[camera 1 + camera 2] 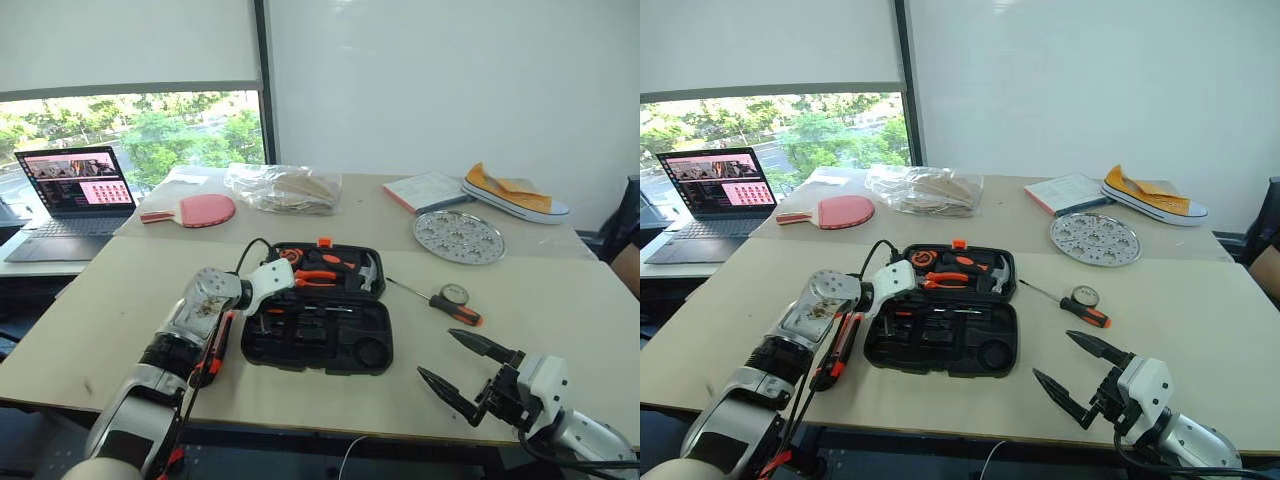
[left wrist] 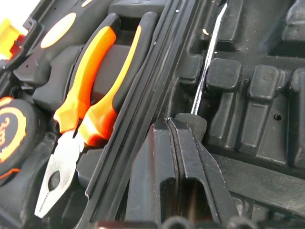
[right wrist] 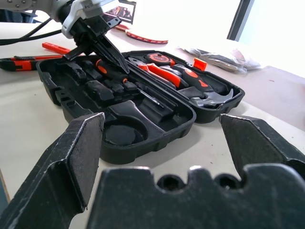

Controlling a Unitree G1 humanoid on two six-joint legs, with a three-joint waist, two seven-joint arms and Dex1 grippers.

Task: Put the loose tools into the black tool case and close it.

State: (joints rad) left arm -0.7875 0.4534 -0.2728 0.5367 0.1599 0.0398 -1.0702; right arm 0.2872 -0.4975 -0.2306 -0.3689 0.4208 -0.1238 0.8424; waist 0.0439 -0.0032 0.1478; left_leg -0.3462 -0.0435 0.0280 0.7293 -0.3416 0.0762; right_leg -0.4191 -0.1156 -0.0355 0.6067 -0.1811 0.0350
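Pale tabletop (image 1: 560,330) under a white wall, window off to the left. Dead centre, the black tool case (image 1: 318,345), lying open flat, orange latch (image 1: 324,242) on the far edge. Far half already stocked: orange-handled pliers (image 2: 90,95), a hammer (image 1: 368,272), a round tape with an orange ring (image 3: 158,58).

Over the near half's left end, the left gripper (image 2: 172,129), fingers pressed tight together with no gap. Right at the tips, the black butt of a screwdriver (image 2: 205,67), steel shaft running away along the moulded slots. Pinched or merely touched, impossible to say.

Down at the near right edge, the right gripper (image 1: 435,352), hanging above the table with jaws spread wide and holding nothing.

Loose tools outside the case: 1 orange-and-black screwdriver on the table (image 1: 445,303) just right of the case, a small roll of tape right beside its handle, and the long utility knife (image 1: 835,350) left of the case, partly under the left arm.

Further back: a laptop (image 1: 75,190), a red table-tennis paddle (image 1: 200,210), a clear plastic bag (image 1: 285,188), a book (image 1: 428,190), a perforated metal disc (image 1: 458,236) and a yellow shoe (image 1: 515,195).
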